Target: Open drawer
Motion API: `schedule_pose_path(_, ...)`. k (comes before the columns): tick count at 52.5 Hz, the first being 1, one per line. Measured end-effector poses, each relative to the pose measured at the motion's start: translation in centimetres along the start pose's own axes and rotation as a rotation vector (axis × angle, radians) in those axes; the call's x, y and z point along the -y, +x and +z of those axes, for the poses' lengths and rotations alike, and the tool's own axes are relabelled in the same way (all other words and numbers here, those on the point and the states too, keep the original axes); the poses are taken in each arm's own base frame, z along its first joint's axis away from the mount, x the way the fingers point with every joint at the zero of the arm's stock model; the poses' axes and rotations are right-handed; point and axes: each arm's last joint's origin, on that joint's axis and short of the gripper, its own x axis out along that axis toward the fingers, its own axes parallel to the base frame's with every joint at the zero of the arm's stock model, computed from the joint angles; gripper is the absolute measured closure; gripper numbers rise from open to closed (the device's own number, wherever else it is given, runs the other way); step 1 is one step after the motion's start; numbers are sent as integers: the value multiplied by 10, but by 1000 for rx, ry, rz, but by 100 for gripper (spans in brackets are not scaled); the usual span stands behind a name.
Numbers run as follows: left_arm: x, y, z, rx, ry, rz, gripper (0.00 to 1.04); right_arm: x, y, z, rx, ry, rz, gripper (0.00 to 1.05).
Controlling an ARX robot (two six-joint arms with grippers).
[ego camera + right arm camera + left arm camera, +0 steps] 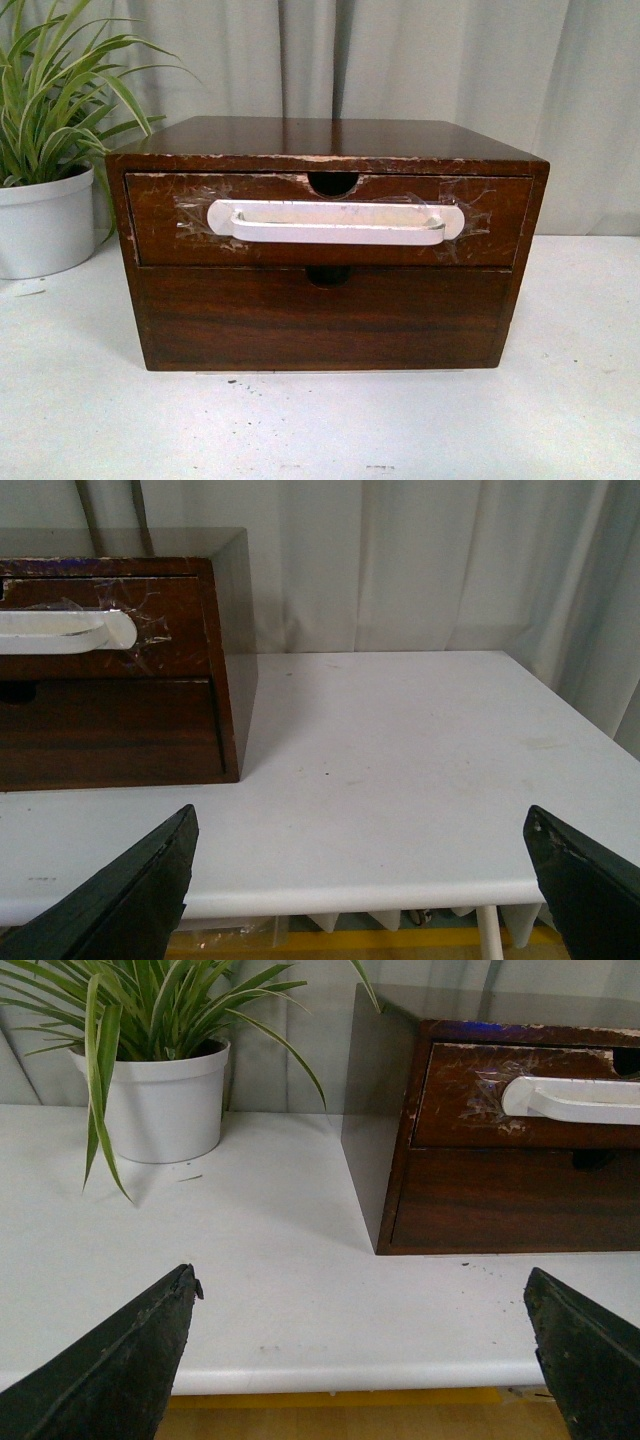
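Zero progress, by the look of it.

- Far left: potted plant (45,215) on the white counter (80,400).
- Left gripper (360,1280): jaws spread wide, holding nothing, at the counter's near edge, well apart from the chest (330,135).
- Centre: drawer (155,230), upper of two fronts, sitting closed in the chest, its white handle (335,222) untouched.
- Right gripper (360,815): likewise wide apart and empty, at the near edge.
- Remaining: reach the handle, grasp it, pull the drawer out.
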Motion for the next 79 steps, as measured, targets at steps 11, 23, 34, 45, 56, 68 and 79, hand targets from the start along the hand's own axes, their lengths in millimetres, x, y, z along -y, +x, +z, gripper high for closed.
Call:
schedule_pose_path(11,0,0,0,0,0,0,6,0,0,0,0,0,0,9)
schedule_pose_path(23,0,0,0,0,0,0,6,0,0,0,0,0,0,9)
schedule_pose_path(34,0,0,0,0,0,0,6,0,0,0,0,0,0,9)
schedule_pose_path(45,6,5,2,-66,-16,-94,6,-4,5,8,-193,-62,95,9)
schedule_pose_path(56,49,41,51,-37,282,-565,6,-27,40,70,-207,-399,355,9)
schedule_pose_path(68,91,121,80,-134,691,-837,6,-57,115,98,-294,-715,541,9)
schedule_pose_path(79,113,171,84,-189,863,-914,6,-77,148,98,-349,-828,670,9)
